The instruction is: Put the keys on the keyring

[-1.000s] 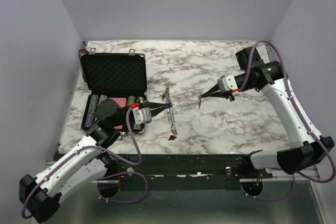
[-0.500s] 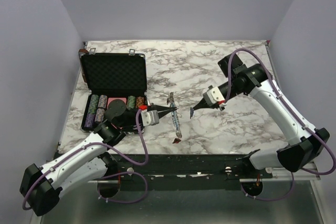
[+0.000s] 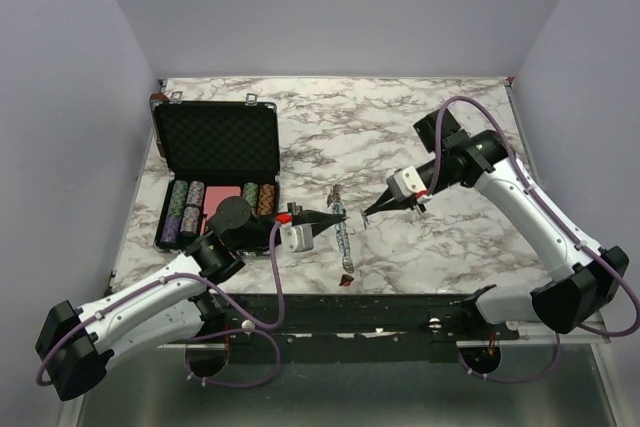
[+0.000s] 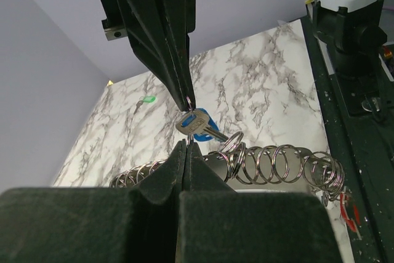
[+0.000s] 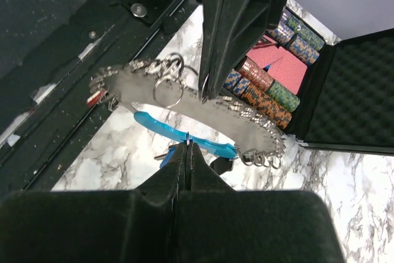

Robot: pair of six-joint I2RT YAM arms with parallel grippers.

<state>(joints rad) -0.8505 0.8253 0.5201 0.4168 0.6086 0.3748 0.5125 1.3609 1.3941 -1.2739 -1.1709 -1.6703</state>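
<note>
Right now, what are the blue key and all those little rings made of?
The blue key looks like a shiny silver metal blade with a smooth blue plastic head. The rings look like polished steel wire: thin, round, glinting. I can't be sure of the exact metal.

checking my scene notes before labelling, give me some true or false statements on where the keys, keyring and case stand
1. The black case is open: true.
2. The green key hangs on the keyring: false, it lies alone on the table, apart from it.
3. The blue key sits between the left pincer tips: true.
4. The right pincer holds the red key: false, that key hangs from the keyring's end.
5. The poker chips are scattered over the table: false, they sit in rows inside the case.
</note>
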